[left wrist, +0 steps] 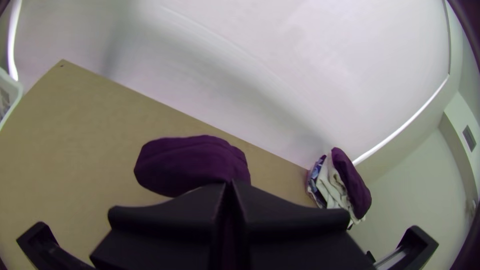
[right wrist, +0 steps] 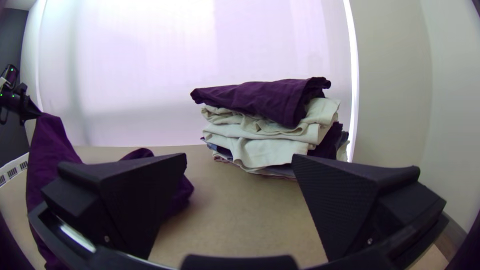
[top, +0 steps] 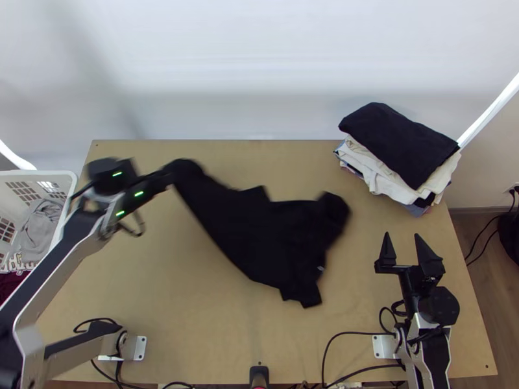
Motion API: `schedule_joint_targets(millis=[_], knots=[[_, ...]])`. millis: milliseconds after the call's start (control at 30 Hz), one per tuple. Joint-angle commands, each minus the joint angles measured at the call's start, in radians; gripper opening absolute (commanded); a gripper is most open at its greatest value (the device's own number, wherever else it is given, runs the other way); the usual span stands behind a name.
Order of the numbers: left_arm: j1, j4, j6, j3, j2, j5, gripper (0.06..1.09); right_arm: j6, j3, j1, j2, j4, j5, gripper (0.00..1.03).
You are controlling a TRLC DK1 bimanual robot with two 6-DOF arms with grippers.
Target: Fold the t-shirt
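Shirt (top: 253, 227), dark, is held up at one end by the left hand (top: 170, 174); the rest is laid bunched over the middle of the bench (top: 162, 292). Left hand is clenched on the cloth. Gripped bit is covered by the fingers (left wrist: 175, 215) in the left wrist view, so which part is pinched can't be told. Both ends are blurred in the top view; sleeves and hem can't be sorted out. Left arm (top: 71, 240) is blurred too, and cut off by the top view's left edge. Basket (top: 45, 173) with grey cloth in it is also cut off there.

Right hand (top: 403, 235) is released, spread wide, nothing grasped, held near the bench's right edge and well apart from the shirt. In the right wrist view, part of the shirt is hidden behind one finger.

Room: bare bench is seen between shirt and right hand, and on the shirt's near side. Folded stack (top: 396, 139) is set at the far right corner, dark piece on top, apart from the shirt.
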Motion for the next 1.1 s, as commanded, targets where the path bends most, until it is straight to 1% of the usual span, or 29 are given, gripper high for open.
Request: schedule_joint_targets(millis=[0, 100, 167, 233, 267, 300, 367, 400, 433, 467, 533, 633, 767, 800, 967, 1033, 1067], knots=[[0.136, 0.007, 0.046, -0.102, -0.129, 0.083, 0.09, 0.007, -0.004, 0.001, 0.003, -0.02, 0.008, 0.98], [0.327, -0.008, 0.099, -0.182, -0.173, 0.19, 0.09, 0.007, -0.004, 0.001, 0.003, -0.02, 0.008, 0.98], [0.431, -0.042, 0.156, -0.217, -0.176, 0.261, 0.09, 0.007, -0.004, 0.001, 0.003, -0.02, 0.008, 0.98], [0.503, -0.071, 0.219, -0.26, -0.189, 0.296, 0.09, 0.007, -0.004, 0.001, 0.003, -0.02, 0.008, 0.98], [0.526, -0.08, 0.254, -0.282, -0.196, 0.294, 0.13, 0.007, -0.004, 0.001, 0.003, -0.02, 0.008, 0.98], [0.537, -0.099, 0.289, -0.292, -0.204, 0.296, 0.27, 0.007, -0.004, 0.001, 0.003, -0.02, 0.008, 0.98], [0.54, -0.177, 0.405, -0.291, -0.192, 0.294, 0.69, 0.007, -0.004, 0.001, 0.003, -0.02, 0.008, 0.98], [0.537, -0.221, 0.449, -0.277, -0.175, 0.293, 0.84, 0.007, -0.004, 0.001, 0.003, -0.02, 0.008, 0.98], [0.529, -0.26, 0.484, -0.265, -0.159, 0.291, 0.93, 0.007, -0.004, 0.001, 0.003, -0.02, 0.008, 0.98], [0.52, -0.292, 0.506, -0.248, -0.147, 0.282, 0.99, 0.007, -0.004, 0.001, 0.003, -0.02, 0.008, 0.98], [0.509, -0.318, 0.507, -0.222, -0.135, 0.271, 1.02, 0.007, -0.004, 0.001, 0.003, -0.02, 0.008, 0.98], [0.512, -0.34, 0.507, -0.171, -0.138, 0.27, 1.02, 0.007, -0.004, 0.001, 0.003, -0.02, 0.008, 0.98], [0.564, -0.41, 0.51, -0.055, -0.104, 0.267, 1.04, 0.007, -0.004, 0.001, 0.003, -0.02, 0.008, 0.98], [0.578, -0.436, 0.526, -0.024, -0.092, 0.265, 1.04, 0.007, -0.004, 0.001, 0.003, -0.02, 0.008, 0.98], [0.624, -0.537, 0.625, 0.097, -0.031, 0.182, 1.04, 0.007, -0.004, 0.001, 0.003, -0.02, 0.008, 0.98], [0.624, -0.619, 0.676, 0.148, -0.009, 0.168, 1.04, 0.007, -0.004, 0.001, 0.003, -0.02, 0.008, 0.98], [0.606, -0.683, 0.727, 0.172, -0.003, 0.17, 1.04, 0.007, -0.004, 0.001, 0.003, -0.02, 0.008, 0.98]])
